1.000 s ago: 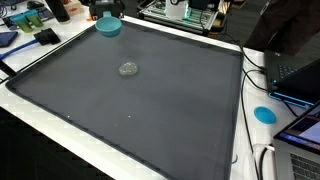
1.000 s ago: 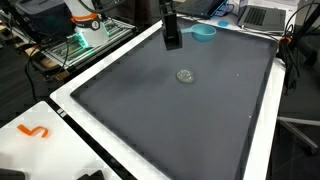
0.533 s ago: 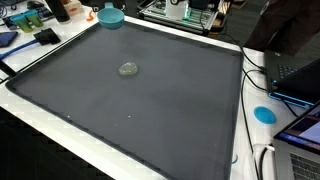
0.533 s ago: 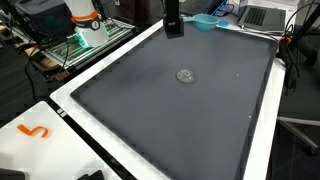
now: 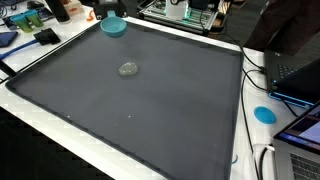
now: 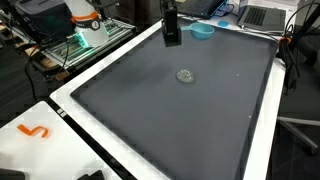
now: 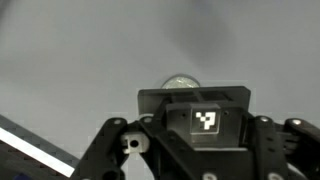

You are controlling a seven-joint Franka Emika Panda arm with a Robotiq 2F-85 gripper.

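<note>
Overhead, tool [image 6: 172, 42] above dark mat [image 6: 180, 120] — opening unclear, teal bowl [image 6: 203, 31] nearby, cluttered lab benches [image 6: 85, 35] around

Soft, even overhead room light. The dark mat [image 5: 150, 100] carries a dull pale sheen toward its far edge and only faint shadows. Both exterior views are small and slightly grainy, the gripper [image 6: 172, 42] a near-black shape. The wrist view is washed-out grey and blurred up close.
</note>
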